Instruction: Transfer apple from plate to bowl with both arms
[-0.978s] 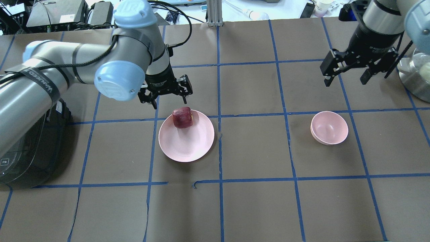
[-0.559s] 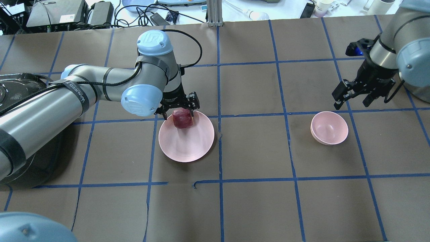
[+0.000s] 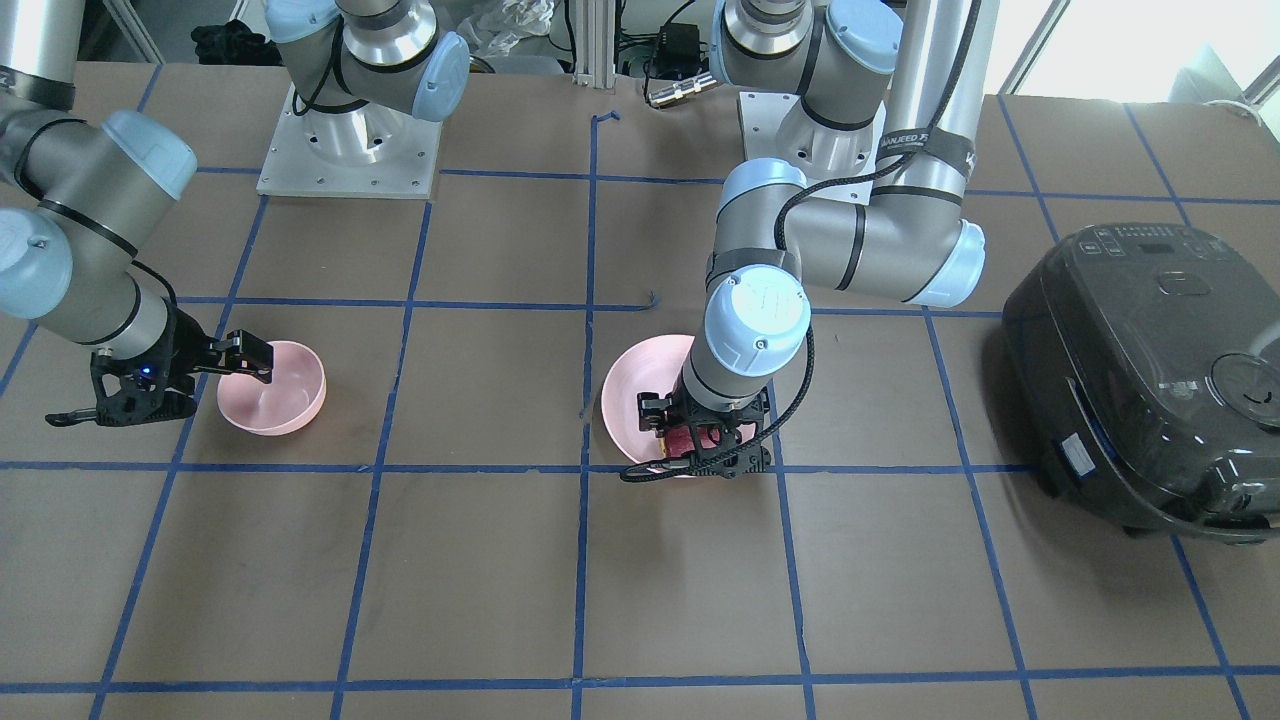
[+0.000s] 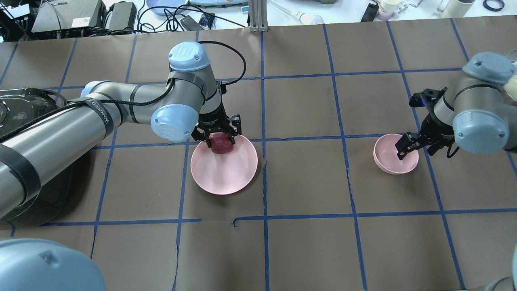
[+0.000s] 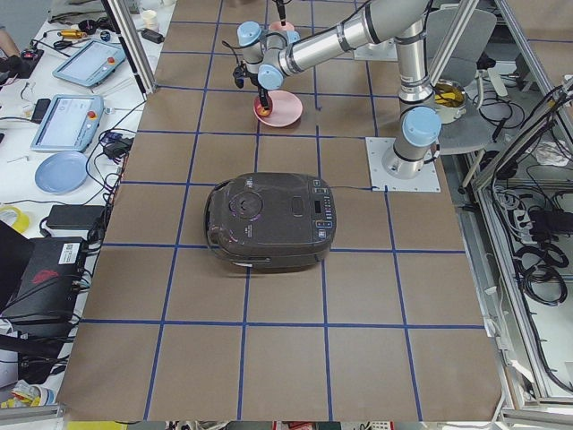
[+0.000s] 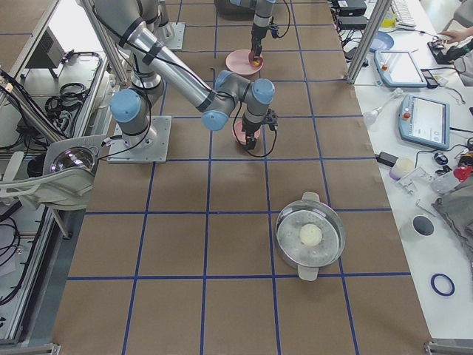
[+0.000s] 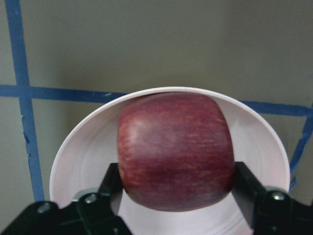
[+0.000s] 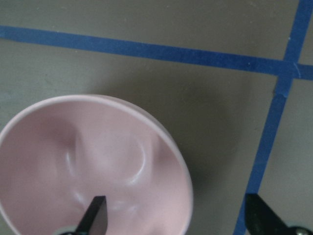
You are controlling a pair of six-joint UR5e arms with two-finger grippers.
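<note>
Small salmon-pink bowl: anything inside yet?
No dark red apple: only one finger of the right gripper reaches inside the small salmon-pink bowl; the other is outside its rim. The floor beneath that finger is hidden.

strap (image 4: 99, 114) on left arm (image 4: 56, 131): "wanjeed"

The left gripper (image 4: 221, 141) has dropped from above the plate's far rim, and its fingers now touch both sides of the apple (image 7: 176, 152). The right gripper (image 4: 415, 150) has come down from high above to straddle the bowl (image 4: 388, 157) rim, spread wide.
</note>
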